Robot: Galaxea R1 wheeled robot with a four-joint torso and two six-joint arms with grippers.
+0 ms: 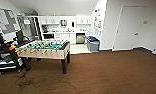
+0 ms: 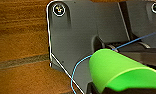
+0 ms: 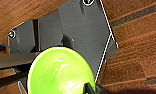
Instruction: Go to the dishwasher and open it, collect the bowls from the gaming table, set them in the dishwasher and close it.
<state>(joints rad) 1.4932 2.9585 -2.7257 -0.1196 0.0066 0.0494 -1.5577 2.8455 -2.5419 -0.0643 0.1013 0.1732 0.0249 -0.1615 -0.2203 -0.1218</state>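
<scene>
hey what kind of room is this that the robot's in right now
Probably an office break room: a table-football table stands on brown carpet, and at the back is a kitchenette with white cabinets and a steel-fronted dishwasher, bins beside it.

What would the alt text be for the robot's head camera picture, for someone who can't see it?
A table-football table with a green field stands on brown carpet at the left of a room. Behind it, a white kitchenette holds a stainless-steel dishwasher, with a grey bin beside it. A white door is on the right wall.
</scene>
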